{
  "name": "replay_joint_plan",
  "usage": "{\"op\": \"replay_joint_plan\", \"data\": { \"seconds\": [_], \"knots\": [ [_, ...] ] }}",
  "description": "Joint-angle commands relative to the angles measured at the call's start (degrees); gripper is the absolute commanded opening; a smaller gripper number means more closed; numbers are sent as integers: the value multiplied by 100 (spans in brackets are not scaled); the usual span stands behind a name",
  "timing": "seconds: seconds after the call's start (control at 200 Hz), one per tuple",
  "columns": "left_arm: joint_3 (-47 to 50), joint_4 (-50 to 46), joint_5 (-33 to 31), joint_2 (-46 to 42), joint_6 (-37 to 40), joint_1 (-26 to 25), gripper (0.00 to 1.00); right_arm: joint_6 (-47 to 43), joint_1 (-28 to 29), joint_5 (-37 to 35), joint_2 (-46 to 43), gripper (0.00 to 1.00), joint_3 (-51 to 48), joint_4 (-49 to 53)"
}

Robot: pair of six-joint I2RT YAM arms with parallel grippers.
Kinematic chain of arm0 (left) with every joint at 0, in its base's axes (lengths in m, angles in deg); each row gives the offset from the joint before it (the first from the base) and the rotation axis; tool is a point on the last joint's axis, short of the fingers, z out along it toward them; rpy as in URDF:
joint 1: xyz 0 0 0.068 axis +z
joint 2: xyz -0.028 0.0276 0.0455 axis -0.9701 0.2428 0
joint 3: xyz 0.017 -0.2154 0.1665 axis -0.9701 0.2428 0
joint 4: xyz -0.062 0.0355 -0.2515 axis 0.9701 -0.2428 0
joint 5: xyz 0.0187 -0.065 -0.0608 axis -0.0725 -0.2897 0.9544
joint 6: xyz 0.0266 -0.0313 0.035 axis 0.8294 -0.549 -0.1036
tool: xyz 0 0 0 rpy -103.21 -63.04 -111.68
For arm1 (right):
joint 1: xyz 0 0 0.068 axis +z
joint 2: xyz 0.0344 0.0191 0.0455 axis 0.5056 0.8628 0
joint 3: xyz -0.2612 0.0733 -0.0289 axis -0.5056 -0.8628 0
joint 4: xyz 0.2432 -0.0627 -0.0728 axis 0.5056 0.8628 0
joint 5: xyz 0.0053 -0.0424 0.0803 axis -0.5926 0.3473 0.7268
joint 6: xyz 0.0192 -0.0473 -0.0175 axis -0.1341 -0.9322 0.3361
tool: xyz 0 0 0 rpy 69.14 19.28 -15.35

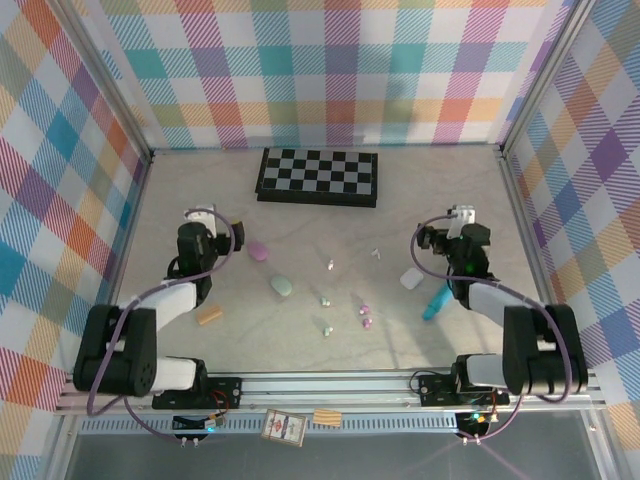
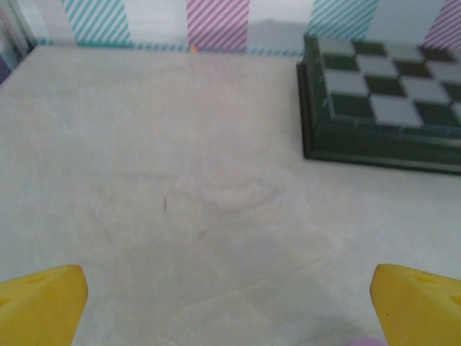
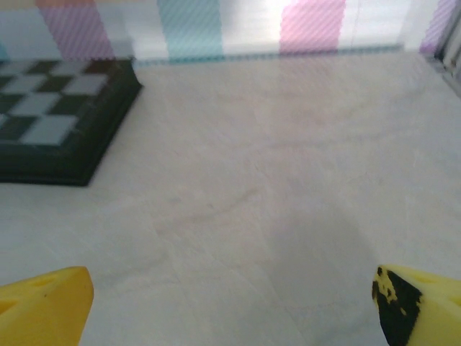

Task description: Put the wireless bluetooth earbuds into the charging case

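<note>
standing here watching, and honestly the earbuds point(image 1: 326, 299) look like a pain to pick up. they're tiny glossy plastic bits scattered loose on the table point(image 1: 450, 190), in the middle stretch between the two arms. a few are whitish or clear-ish, and a pink-purple pair point(image 1: 366, 316) sits just beside each other toward the near edge. from the overhead view they're too small to tell which way up each one lies.

my guess on handling – next to no weight, hard shell, slick surface, so a bud probably squirts sideways if the pinch lands off-centre. i'd come straight down and close across the fattest part of the body, not the tip, and go gently since nothing there gives.

the cases are pebble-shaped and much bigger than the buds: a lilac case point(image 1: 258, 250) and a mint case point(image 1: 281, 286) on the left side, and a white case point(image 1: 410, 280) over on the right, next to a teal stick point(image 1: 435, 300). i can't tell from here whether any lid is open.

both pincers are spread wide with nothing in them – the left gripper point(image 2: 230, 310) and the right gripper point(image 3: 230, 310) each look out over bare tabletop toward the chessboard point(image 1: 318, 175) at the back.
</note>
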Motion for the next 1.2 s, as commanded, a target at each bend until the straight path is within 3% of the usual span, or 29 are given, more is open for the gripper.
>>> {"op": "replay_joint_plan", "data": {
  "seconds": [0.0, 0.13, 0.28, 0.465, 0.65, 0.85, 1.055, 1.195],
  "knots": [
    [-593, -1506, 74, -592, -275, -99, 100, -268, 371, 398, -479, 99, 352, 1039],
    [-1265, -2794, 550, -972, -590, -90, 100, -503, 1138, 480, -698, 99, 636, 1633],
    [-1937, -3952, 1017, -1013, -892, -3, 100, -574, 2442, 375, -450, 99, 994, 1875],
    [-2328, -4451, 1691, -948, -1366, 247, 100, -395, 3951, 235, 533, 99, 1554, 1739],
    [-2401, -4701, 1898, -900, -1807, 475, 100, -498, 4842, 48, 1999, 99, 2419, 1836],
    [-2226, -4776, 1900, -1148, -1811, 598, 100, -486, 5242, 41, 3075, 99, 3307, 2167],
    [-2148, -5059, 1709, -1370, -1538, 610, 100, 368, 5243, -585, 3884, 99, 4631, 3640],
    [-2144, -5159, 1651, -1436, -1452, 611, 100, 673, 5235, -517, 4329, 99, 5307, 4286]
  ]
}}
